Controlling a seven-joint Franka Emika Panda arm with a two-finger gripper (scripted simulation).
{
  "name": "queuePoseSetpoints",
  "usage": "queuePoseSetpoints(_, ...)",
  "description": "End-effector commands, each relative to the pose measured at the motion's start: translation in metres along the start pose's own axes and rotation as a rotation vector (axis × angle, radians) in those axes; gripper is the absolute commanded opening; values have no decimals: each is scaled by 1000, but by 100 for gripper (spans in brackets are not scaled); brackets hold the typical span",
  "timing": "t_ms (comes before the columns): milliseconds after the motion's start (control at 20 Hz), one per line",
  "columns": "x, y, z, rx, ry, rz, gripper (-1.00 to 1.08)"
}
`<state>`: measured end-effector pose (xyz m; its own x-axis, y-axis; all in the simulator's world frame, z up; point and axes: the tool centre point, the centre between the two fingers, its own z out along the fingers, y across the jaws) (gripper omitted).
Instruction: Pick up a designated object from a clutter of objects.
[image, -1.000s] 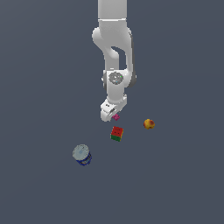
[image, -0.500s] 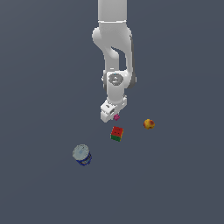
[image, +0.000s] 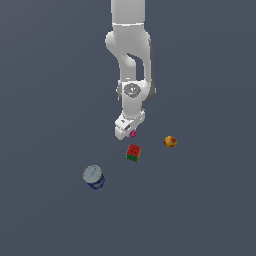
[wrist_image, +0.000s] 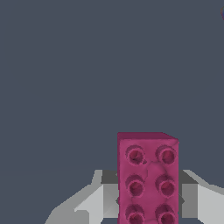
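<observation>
The designated object, a tiny magenta-pink studded brick (image: 133, 133), lies on the grey floor right under the arm. In the wrist view the brick (wrist_image: 148, 175) sits between my two grey fingers (wrist_image: 107, 197), whose pads press against its long sides. My gripper (image: 126, 132) is down at floor level and shut on the brick. Of the clutter of objects, the red-and-green cube (image: 133, 152) lies just in front of the brick. The yellow-red ball (image: 170, 141) is toward the exterior view's right. The blue can with a silvery lid (image: 93, 177) stands toward its left.
The floor is a plain dark grey surface (image: 210, 210) with no edges in view. The white arm (image: 131, 60) comes down from above the brick. The cube is the nearest neighbour, a short gap from my fingers.
</observation>
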<state>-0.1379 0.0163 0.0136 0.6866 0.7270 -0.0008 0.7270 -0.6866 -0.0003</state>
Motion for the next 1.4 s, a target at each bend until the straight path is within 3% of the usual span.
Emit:
queuePoseSetpoints(0, -1, 2, -4, -1, 0, 0, -100)
queuePoseSetpoints(550, -10, 32, -50, -1, 0, 0, -100)
queuePoseSetpoints(1350, -34, 112, -176, 1, 3, -1, -100)
